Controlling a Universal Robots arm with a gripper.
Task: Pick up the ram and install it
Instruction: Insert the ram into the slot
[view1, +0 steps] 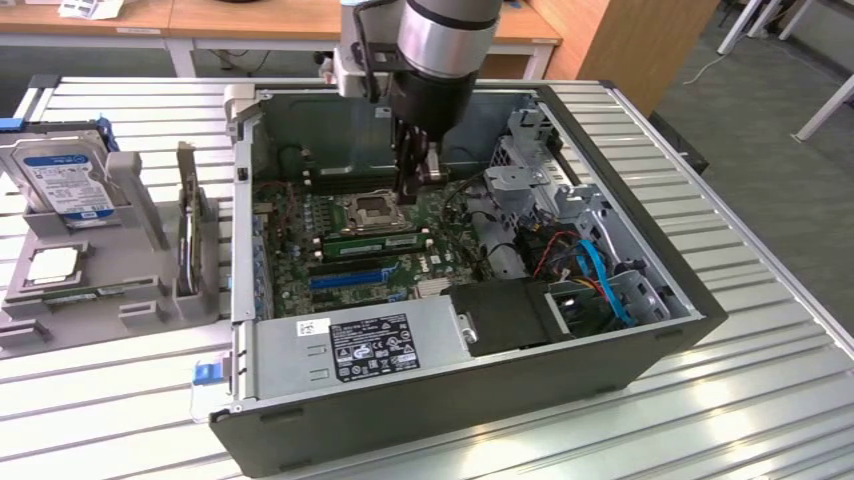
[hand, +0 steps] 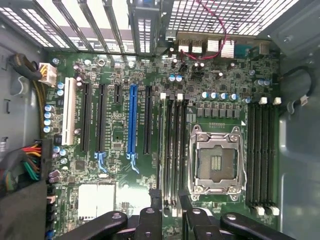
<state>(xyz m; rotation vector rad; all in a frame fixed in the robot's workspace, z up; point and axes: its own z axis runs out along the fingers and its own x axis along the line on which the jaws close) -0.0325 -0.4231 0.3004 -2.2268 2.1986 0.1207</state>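
Your end effector (view1: 416, 178) hangs inside the computer case (view1: 641, 340). Its fingers are a little apart and hold nothing. The ram (view1: 378, 241) sits just beside the socket (view1: 371, 210), low under the end effector. Its long side runs across the exterior view.

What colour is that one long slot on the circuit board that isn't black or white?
Bright blue. The slot shows best in the wrist view.

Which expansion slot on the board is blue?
The blue slot, mid-row with black slots on both sides. The white slot sits at the row's end.
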